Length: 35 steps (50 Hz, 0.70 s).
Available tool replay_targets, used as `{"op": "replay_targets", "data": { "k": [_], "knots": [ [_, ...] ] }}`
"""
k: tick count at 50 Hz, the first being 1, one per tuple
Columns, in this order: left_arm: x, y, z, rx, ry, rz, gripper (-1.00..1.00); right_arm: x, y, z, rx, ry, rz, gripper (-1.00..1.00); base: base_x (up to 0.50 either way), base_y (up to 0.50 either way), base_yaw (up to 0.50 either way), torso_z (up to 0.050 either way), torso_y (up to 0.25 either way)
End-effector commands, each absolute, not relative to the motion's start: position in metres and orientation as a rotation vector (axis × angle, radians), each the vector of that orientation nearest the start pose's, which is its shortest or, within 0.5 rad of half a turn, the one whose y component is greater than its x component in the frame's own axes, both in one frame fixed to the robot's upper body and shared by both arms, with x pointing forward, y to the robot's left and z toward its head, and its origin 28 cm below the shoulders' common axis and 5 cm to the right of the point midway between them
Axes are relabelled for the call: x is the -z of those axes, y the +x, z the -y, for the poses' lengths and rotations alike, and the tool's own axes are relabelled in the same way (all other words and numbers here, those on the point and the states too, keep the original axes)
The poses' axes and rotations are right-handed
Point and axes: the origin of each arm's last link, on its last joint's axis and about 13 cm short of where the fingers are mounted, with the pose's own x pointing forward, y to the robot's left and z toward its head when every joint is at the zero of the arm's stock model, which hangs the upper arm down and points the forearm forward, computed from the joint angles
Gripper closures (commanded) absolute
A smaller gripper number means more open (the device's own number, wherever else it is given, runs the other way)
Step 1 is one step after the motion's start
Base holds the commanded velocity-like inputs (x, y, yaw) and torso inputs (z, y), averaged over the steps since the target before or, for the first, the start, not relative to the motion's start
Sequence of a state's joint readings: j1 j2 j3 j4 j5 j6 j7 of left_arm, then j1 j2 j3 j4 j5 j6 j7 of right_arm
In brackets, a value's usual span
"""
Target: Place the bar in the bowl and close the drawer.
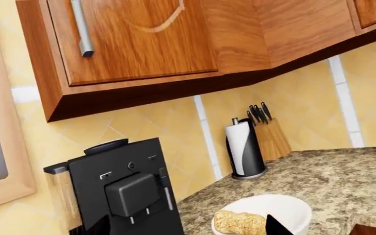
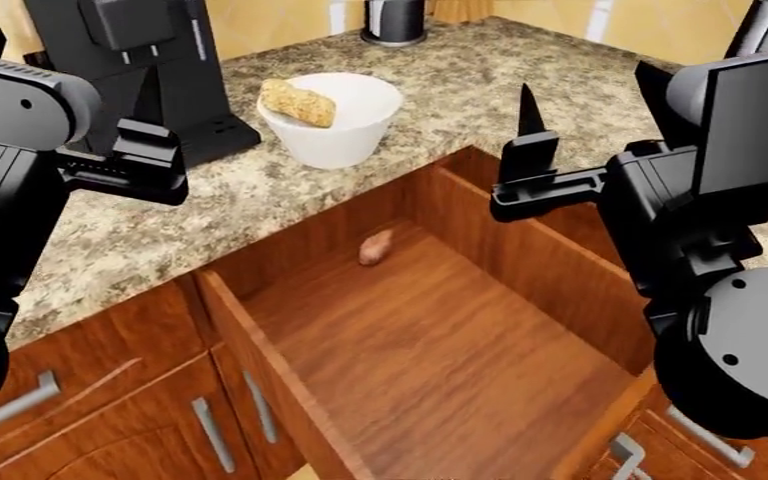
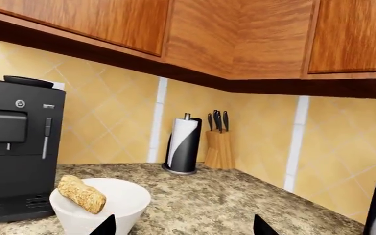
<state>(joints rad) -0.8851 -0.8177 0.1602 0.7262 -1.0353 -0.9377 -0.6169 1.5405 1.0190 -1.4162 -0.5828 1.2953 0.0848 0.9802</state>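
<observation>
The tan oat bar [image 2: 296, 102] lies tilted in the white bowl [image 2: 337, 135], one end up on the rim. The bowl stands on the granite counter behind the drawer. The wide wooden drawer [image 2: 544, 270] is pulled open; a small reddish-brown lump [image 2: 376, 246] lies near its back. My left gripper [image 1: 188, 231] is open and empty, level with the bar [image 1: 240, 223] and bowl [image 1: 293, 209] ahead of it. My right gripper [image 3: 184, 229] is open and empty above the drawer's far right side [image 2: 534, 140], facing the bowl [image 3: 109, 208] and bar [image 3: 82, 194].
A black coffee machine [image 2: 144, 70] stands on the counter left of the bowl. A paper towel holder [image 3: 183, 145] and a knife block [image 3: 219, 147] stand in the back corner. Wall cabinets [image 1: 142, 44] hang above. Lower cabinet doors with silver handles [image 2: 211, 435] flank the drawer.
</observation>
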Motion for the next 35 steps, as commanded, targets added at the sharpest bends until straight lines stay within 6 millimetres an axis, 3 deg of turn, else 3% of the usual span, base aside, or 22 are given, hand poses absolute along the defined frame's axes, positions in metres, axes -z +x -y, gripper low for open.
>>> {"op": "replay_targets", "data": {
  "k": [1,35],
  "knots": [
    [-0.2867,0.2209,-0.2645,0.012,0.266,0.354,-1.0,-0.2741,0.2319,0.1109,-0.124,-0.136,0.302,-1.0,0.0,0.0,-0.5,0.0,0.0],
    [-0.289,0.2222,-0.2636,0.011,0.272,0.354,-1.0,-0.2753,0.2327,0.11,-0.132,-0.14,0.302,-1.0,0.0,0.0,-0.5,0.0,0.0]
  ]
}}
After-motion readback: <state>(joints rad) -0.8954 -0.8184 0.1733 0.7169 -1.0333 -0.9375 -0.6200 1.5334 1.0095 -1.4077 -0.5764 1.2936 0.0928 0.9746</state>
